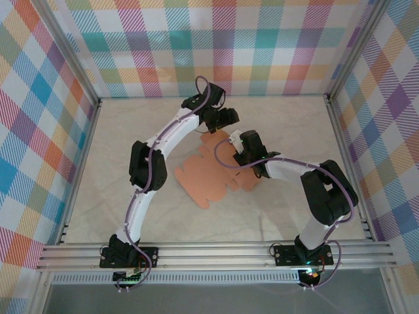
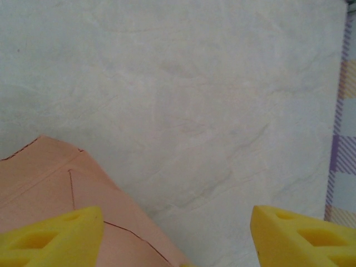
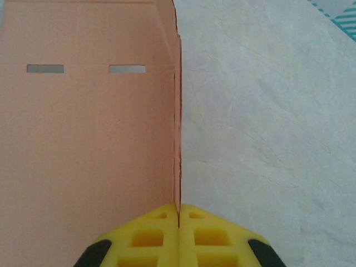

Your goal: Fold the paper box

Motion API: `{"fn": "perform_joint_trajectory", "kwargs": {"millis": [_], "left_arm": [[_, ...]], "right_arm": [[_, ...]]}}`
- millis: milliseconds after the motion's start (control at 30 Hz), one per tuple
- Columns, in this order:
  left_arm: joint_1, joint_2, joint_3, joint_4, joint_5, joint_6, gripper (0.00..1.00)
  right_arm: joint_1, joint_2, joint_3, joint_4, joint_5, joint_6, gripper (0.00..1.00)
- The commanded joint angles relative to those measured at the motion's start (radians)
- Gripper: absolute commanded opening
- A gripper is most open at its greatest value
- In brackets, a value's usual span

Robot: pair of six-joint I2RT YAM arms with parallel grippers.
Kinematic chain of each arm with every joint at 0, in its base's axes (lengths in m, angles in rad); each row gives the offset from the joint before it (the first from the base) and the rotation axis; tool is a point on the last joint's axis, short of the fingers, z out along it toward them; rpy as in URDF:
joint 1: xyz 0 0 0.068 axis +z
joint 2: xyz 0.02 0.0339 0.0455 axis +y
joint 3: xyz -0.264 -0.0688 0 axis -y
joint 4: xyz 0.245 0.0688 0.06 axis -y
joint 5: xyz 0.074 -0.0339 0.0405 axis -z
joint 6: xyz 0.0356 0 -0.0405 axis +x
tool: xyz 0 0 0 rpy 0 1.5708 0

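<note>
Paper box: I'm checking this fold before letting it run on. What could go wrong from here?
1. The right pincer is shut on one thin edge of the box; a hard pull might tear or crease it.
2. The left pincer is open with only a box corner at its side, so closing may miss the card.
3. Most of the sheet lies loose on the table and may slide.

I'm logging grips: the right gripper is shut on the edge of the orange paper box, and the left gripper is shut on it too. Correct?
Not quite. The left gripper is open, fingers apart, per the left wrist view. The right gripper is shut on the edge of the paper box.
</note>
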Motion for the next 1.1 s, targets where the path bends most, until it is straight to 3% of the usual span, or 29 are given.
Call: {"fn": "perform_joint_trajectory", "kwargs": {"millis": [0, 400, 533, 900, 933, 1033, 1067], "left_arm": [[-0.005, 0.027, 0.036, -0.055, 0.011, -0.013, 0.70], [-0.018, 0.026, 0.010, -0.065, 0.106, -0.030, 0.65], [-0.031, -0.003, -0.042, -0.036, 0.158, -0.061, 0.55], [-0.042, 0.026, -0.038, -0.018, 0.204, -0.108, 0.42], [-0.043, 0.028, -0.036, -0.018, 0.208, -0.111, 0.43], [-0.045, 0.021, -0.031, -0.032, 0.186, -0.097, 0.64], [-0.045, 0.017, -0.030, -0.045, 0.160, -0.086, 0.67]], "right_arm": [[0.005, -0.015, -0.006, 0.036, -0.011, -0.010, 0.00], [0.004, -0.020, 0.006, 0.018, 0.005, -0.003, 0.00], [0.005, -0.025, 0.004, 0.018, 0.009, -0.007, 0.00], [0.006, -0.026, 0.009, 0.016, -0.005, -0.010, 0.00], [0.005, -0.027, 0.009, 0.014, -0.003, -0.010, 0.00], [0.005, -0.033, 0.010, 0.012, -0.003, -0.005, 0.00], [0.005, -0.035, 0.012, 0.010, -0.006, -0.002, 0.00]]}}
